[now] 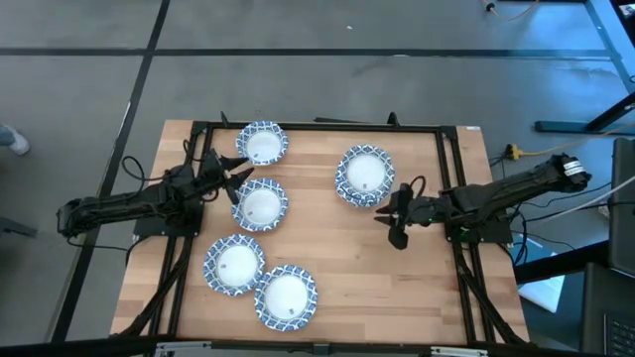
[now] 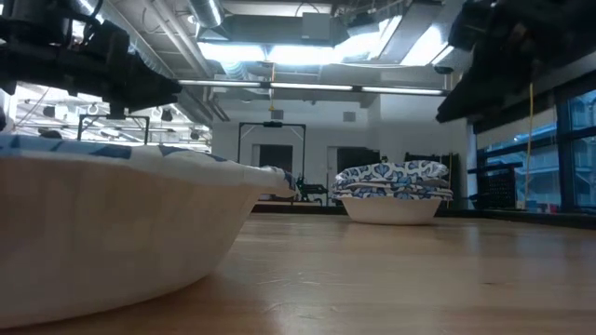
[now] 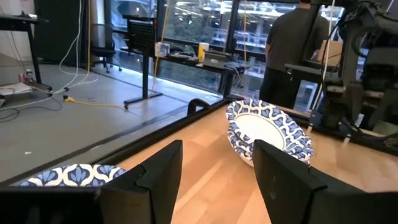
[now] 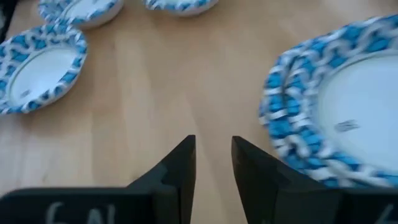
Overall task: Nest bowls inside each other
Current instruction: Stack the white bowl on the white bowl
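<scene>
Several blue-and-white patterned bowls sit on their bases on the wooden table. A nested stack (image 1: 364, 175) stands right of centre, also seen in the low view (image 2: 391, 197). Single bowls rest at the far left (image 1: 263, 144), the middle left (image 1: 261, 205), and the near edge (image 1: 234, 265) (image 1: 286, 297). My left gripper (image 1: 234, 178) (image 3: 216, 165) is open, above the table between the two left bowls, pointing toward the stack (image 3: 268, 130). My right gripper (image 1: 395, 220) (image 4: 213, 155) hovers just near-right of the stack (image 4: 339, 118), its fingers a narrow gap apart with nothing between them.
A black metal frame (image 1: 451, 188) runs around the tabletop. Bare wood (image 1: 397, 288) lies in the near right part of the table. One bowl fills the low view's near left (image 2: 102, 237). A person (image 3: 298, 43) stands beyond the table's right side.
</scene>
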You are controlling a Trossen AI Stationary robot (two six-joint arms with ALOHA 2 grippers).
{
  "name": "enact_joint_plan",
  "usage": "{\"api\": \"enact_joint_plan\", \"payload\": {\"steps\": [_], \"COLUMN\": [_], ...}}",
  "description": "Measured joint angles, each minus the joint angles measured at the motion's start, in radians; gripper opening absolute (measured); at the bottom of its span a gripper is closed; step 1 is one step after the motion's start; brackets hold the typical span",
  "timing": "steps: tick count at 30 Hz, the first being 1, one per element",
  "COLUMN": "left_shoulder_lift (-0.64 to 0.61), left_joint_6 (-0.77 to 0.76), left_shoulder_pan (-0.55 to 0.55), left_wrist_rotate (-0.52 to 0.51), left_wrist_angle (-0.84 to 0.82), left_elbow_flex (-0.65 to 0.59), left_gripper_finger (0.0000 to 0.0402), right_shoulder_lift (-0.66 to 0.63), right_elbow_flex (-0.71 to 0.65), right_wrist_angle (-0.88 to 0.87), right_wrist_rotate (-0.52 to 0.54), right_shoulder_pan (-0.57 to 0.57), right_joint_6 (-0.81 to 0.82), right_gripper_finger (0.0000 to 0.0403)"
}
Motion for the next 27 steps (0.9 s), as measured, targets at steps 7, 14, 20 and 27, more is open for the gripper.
{"api": "enact_joint_plan", "payload": {"steps": [7, 14, 20, 27], "left_shoulder_lift": [0.0, 0.0, 0.0, 0.034], "left_joint_6": [-0.007, -0.035, -0.061, -0.054], "left_shoulder_pan": [0.0, 0.0, 0.0, 0.0], "left_wrist_rotate": [0.0, -0.002, -0.027, -0.078], "left_wrist_angle": [-0.001, -0.001, -0.001, 0.002], "left_elbow_flex": [0.0, 0.0, 0.0, 0.0], "left_gripper_finger": [0.019, 0.019, 0.019, 0.019], "right_shoulder_lift": [-0.144, -0.363, -0.531, -0.644], "right_elbow_flex": [-0.024, -0.24, -0.328, -0.373], "right_wrist_angle": [-0.053, 0.173, 0.196, 0.336], "right_wrist_rotate": [0.059, 0.05, 0.05, 0.151], "right_shoulder_pan": [0.004, 0.004, 0.004, 0.004], "right_joint_6": [-0.049, -0.028, -0.05, -0.201], "right_gripper_finger": [0.0107, 0.0108, 0.0108, 0.0108]}}
